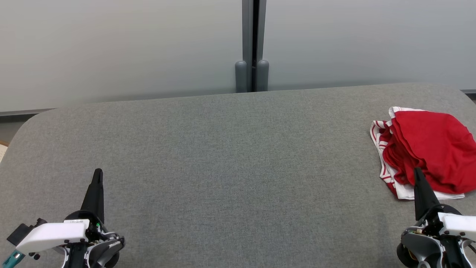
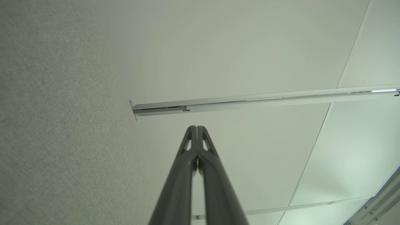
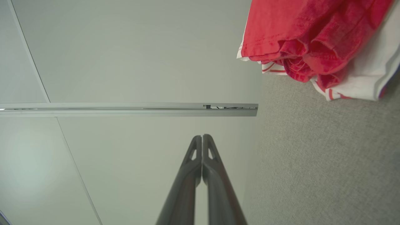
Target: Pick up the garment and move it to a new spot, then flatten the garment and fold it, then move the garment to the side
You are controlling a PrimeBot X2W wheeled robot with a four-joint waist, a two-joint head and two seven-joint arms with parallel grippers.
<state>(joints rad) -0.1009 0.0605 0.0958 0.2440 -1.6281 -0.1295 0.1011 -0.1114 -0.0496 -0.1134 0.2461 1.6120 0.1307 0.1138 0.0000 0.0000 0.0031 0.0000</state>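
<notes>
A soft grey table (image 1: 230, 149) with round corners stands in front of a pale grey wall (image 1: 119, 48). The garment (image 1: 431, 149) lies folded in layers by the right edge of the table, closer to the far right corner. It is red, with a white part with red stripes under it. The right gripper (image 1: 418, 173) is at the near right corner, close to the near side of the garment. Its two dark fingers are pressed together and hold nothing. In the right wrist view, the garment (image 3: 312, 37) lies off to one side of the fingers, not touching them. The left gripper (image 1: 97, 173) is at the near left corner, well apart from the garment. Its fingers are pressed together too, with nothing between them. A grey post (image 1: 253, 44) splits the wall behind the far edge.
</notes>
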